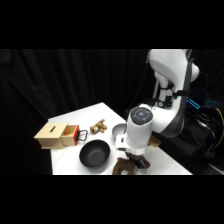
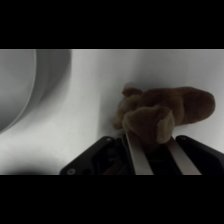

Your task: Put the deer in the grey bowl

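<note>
White matte table point(image 1: 75, 160), claw point(image 2: 156, 150) clamped around lumpy reddish-brown plush deer point(image 2: 165, 112).

gripper point(image 1: 131, 161) down over deer point(image 1: 123, 169)

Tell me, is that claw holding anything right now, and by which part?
It looks so: the gripper has its two fingers either side of the deer, at its near end. Which body part that is cannot be told.
</note>
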